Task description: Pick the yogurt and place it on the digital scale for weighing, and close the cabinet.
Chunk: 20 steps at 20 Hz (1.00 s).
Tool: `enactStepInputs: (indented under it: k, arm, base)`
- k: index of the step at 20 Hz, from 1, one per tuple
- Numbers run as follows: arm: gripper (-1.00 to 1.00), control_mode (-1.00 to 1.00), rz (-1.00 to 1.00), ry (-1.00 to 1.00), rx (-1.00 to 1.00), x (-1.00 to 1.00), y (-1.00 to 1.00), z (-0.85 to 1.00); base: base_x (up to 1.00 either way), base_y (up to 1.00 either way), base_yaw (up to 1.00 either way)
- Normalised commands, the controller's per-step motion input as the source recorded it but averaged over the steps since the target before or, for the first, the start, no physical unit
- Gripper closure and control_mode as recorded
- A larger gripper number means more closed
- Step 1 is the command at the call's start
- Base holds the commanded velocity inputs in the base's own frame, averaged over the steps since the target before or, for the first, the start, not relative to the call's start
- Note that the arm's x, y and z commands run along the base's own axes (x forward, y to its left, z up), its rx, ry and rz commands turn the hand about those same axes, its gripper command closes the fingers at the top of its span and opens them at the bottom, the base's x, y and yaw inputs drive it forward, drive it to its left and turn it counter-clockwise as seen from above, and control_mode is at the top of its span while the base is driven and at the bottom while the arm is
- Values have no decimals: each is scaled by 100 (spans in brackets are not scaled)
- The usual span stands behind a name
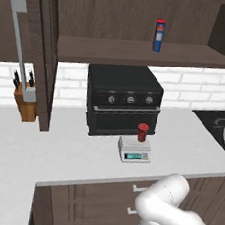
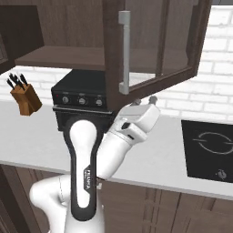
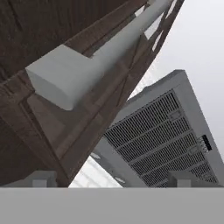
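Hovering spread beneath the open cabinet [image 2: 154, 54] door's lower edge — the tool [image 2: 146, 101] — touching nothing.

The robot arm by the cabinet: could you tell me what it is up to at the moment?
The yogurt already stands on the digital scale in front of the black oven. The cabinet is still open, both doors swung out. The gripper is raised just under the lower edge of the right door, open and holding nothing, and the hand view looks up along that door's grey bar handle. A blue can remains on the shelf.
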Motion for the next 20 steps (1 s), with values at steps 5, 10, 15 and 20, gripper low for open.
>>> enactStepInputs:
  k: [5, 10, 15, 20]
  arm:
    - [-100, -100, 20, -68, -5, 19, 75, 99]
    - [-100, -100, 25, -64, 0, 44, 55, 96]
    - [-100, -100, 27, -61, 0, 54, 43, 89]
    - [-100, -100, 23, -50, -3, 52, 48, 99]
  base:
    - [0, 0, 0]
    - [0, 0, 0]
    - [0, 0, 0]
    - [0, 0, 0]
